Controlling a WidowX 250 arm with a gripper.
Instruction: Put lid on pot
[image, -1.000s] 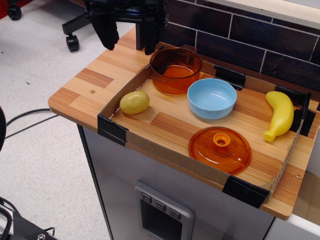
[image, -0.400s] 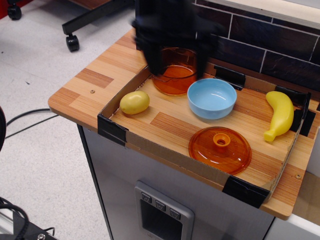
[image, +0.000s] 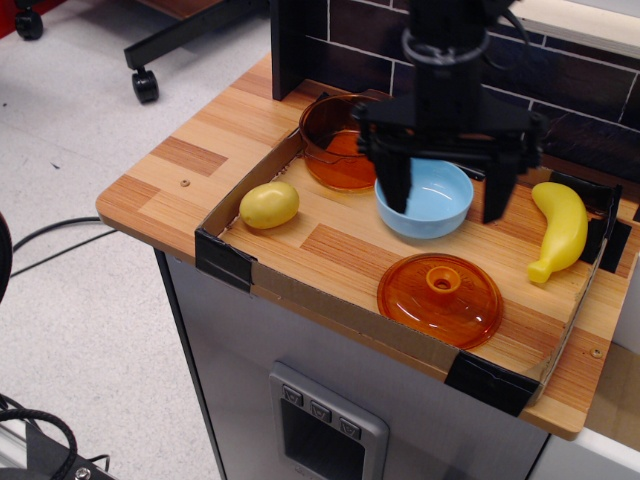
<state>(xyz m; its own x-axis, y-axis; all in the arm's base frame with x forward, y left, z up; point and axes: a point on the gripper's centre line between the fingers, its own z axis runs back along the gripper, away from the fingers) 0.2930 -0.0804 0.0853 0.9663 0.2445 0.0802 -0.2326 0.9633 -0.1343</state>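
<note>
The orange transparent lid (image: 440, 299) with its small knob lies flat near the front of the cardboard tray (image: 330, 300). The orange-brown transparent pot (image: 335, 145) stands open at the tray's back left. My black gripper (image: 445, 195) hangs open and empty above the light-blue bowl (image: 428, 205), its two fingers (image: 394, 185) spread wide. It is behind the lid and to the right of the pot, and hides part of the bowl and the pot's right rim.
A yellow lemon-like fruit (image: 269, 204) lies at the tray's left. A yellow banana (image: 560, 229) lies at the right edge. A dark tiled wall (image: 580, 90) runs behind. The wooden counter (image: 180, 160) drops off at left and front.
My gripper has moved from the back left corner, across the pot, to the right and forward, over the blue bowl. The objects have not moved.
</note>
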